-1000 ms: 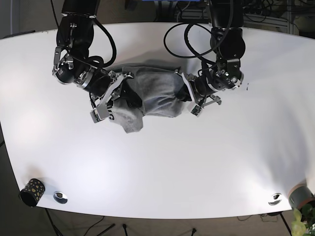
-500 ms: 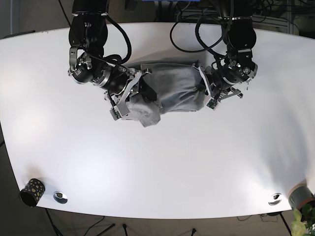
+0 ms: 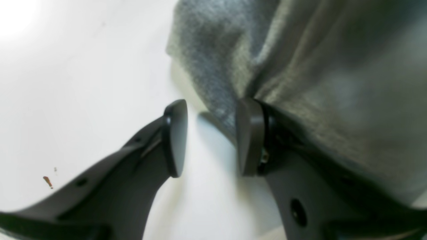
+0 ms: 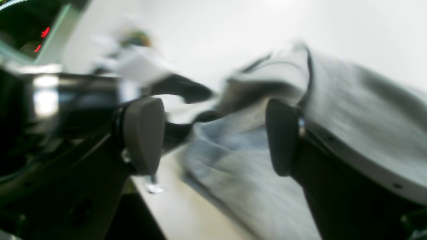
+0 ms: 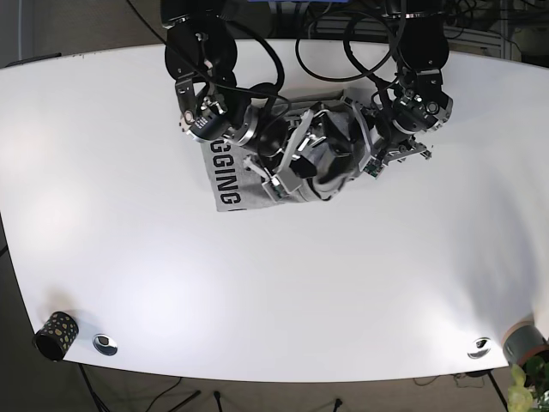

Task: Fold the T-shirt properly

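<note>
Both tools stand open: left tool (image 3: 210, 136) beside T-shirt (image 3: 300, 66) edge, right tool (image 4: 213, 136) apparently released, straddling fabric.

Right arm: enters from the top edge in the base view, on that view's left; black links with looped cable, forearm angled down and toward the centre. Right pincer (image 4: 213, 136): jaws spread wide, both pads (image 4: 144, 133) bare, nothing pinched between them; motion blur in the wrist view.

Left arm: enters from the top edge in the base view, on that view's right; wrist bent inward toward the other arm. Left pincer (image 3: 211, 138): jaws parted with a clear gap, inner faces empty; one finger (image 3: 248, 136) lies against grey cloth on its outer side.

Both pincers sit close together near the centre of the base view, facing each other.
</note>
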